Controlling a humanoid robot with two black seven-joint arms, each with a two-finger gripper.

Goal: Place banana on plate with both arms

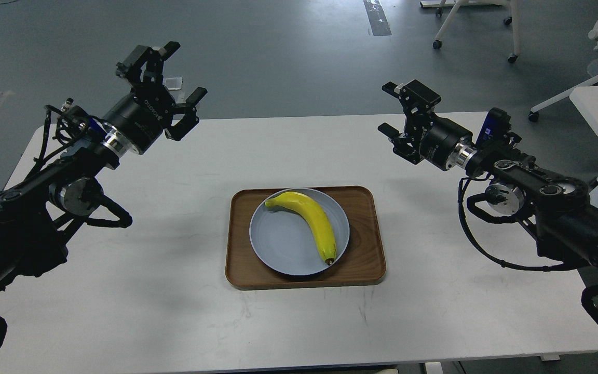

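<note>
White counter (pixel 174 291) carries a brown wooden tray (pixel 366 259) at its centre. Both arms are raised over the counter, well apart from the tray, one on each side. Left hand (pixel 184 72): fingers spread wide, holding nothing. Right hand (pixel 388 108): fingers parted, holding nothing. Plate (pixel 278 244), pale blue-grey, sits inside the tray, its rim close to the tray's far and near walls. Banana (pixel 313 218) lies on the plate, curving from its greenish stem at the far left rim to its dark tip at the near right rim.
</note>
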